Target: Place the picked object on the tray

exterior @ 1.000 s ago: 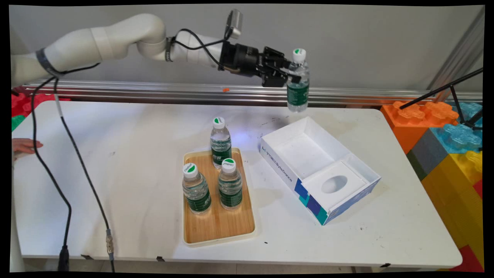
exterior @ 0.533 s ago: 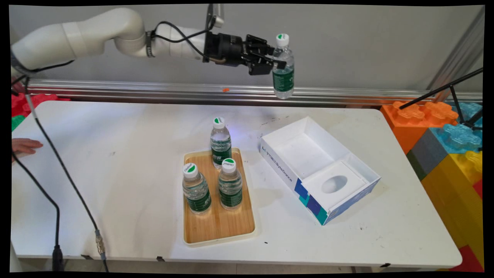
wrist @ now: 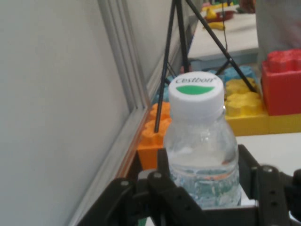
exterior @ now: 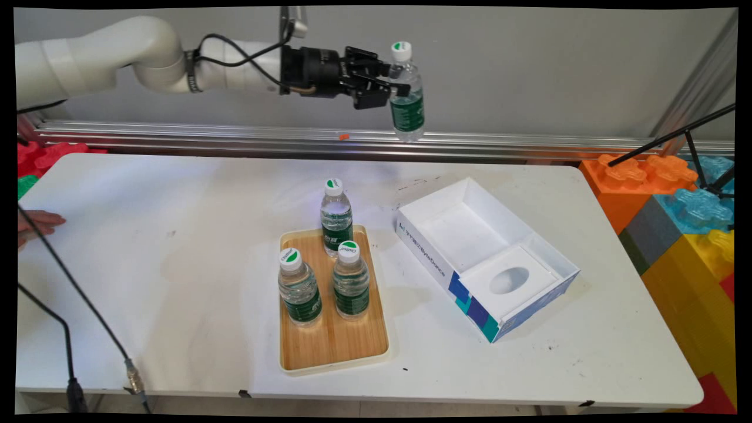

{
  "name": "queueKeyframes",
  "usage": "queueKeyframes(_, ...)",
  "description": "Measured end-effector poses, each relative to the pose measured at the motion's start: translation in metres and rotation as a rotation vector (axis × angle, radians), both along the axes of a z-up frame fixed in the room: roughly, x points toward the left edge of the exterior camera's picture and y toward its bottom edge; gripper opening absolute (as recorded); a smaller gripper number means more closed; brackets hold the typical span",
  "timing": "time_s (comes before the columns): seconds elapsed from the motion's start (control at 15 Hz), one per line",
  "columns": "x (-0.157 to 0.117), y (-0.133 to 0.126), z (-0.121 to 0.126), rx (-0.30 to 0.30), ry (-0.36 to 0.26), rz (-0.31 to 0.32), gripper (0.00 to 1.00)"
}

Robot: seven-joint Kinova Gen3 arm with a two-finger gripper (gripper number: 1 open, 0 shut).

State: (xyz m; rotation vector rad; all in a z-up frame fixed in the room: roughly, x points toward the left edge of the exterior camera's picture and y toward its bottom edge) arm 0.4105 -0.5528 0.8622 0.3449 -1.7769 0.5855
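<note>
pincer clenched on water bottle, now carried up and left off the white box, high over the back of the table

water btl | clear, white cap | upright | held high

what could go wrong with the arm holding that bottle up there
1. The gripper clamps the bottle only near its shoulder, high above the table; if the smooth plastic slips, it could fall a long way.
2. Three bottles stand close together on the tray; a falling or lowered bottle might topple them.
3. A person's hand rests at the table's left edge, near the hanging cables, which might snag.
</note>
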Motion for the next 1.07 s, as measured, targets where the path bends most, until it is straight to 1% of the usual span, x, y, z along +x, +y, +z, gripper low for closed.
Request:
queueKeyframes(0.27,0.02,0.02,0.001,-0.007,0.006,0.039,0.0)
queueKeyframes(0.6,0.046,0.051,-0.004,0.0,0.008,0.07,0.0)
queueKeyframes(0.87,0.068,0.076,-0.009,0.012,0.004,0.085,0.0)
queueKeyframes(1.07,0.082,0.095,-0.014,0.021,-0.007,0.084,0.0)
